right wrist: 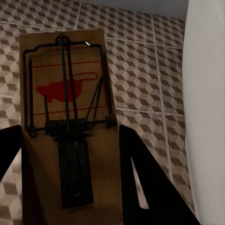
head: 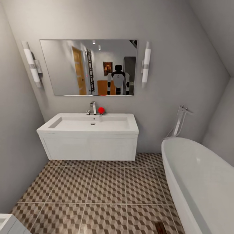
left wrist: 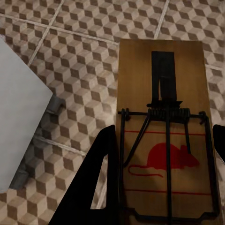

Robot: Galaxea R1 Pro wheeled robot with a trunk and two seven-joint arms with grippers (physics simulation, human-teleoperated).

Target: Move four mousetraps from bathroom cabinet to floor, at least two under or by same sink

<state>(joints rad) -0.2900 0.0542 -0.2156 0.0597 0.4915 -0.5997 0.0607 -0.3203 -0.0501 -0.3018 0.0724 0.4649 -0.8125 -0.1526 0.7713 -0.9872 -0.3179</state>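
A: At the centre of the head view: white sink [head: 92, 125] on its vanity, mirror [head: 88, 67] above, tub [head: 198, 182] at lower right. Cube-pattern floor [head: 107, 188] fills the lower middle. A dark strip at the bottom edge, right of centre; can't make it out.

B: Traps?

A: One per arm. In the left wrist view a trap [left wrist: 164, 136] sits centre-right of frame, between the two dark fingers [left wrist: 101, 183] of the left gripper [left wrist: 164, 187], which press its long edges. Clamped on the board. Floor tiles behind it, so it hangs in the air. White unit [left wrist: 18, 126] at left of frame.

B: Right arm?

A: Same. Trap [right wrist: 65, 122] left of centre, right gripper [right wrist: 68, 173] closed on its sides, one finger [right wrist: 140, 178] plain at lower right. Tub wall [right wrist: 206, 93] along the right edge.

B: Handling?

A: My read: thin wooden board, stiff, light, not slippery. The wire spring and bar on top look like the fiddly part. Hold by the bare long edges, as now, clear of the wire. Set down flat beside the sink; a drop likely does little harm, but it could flip.
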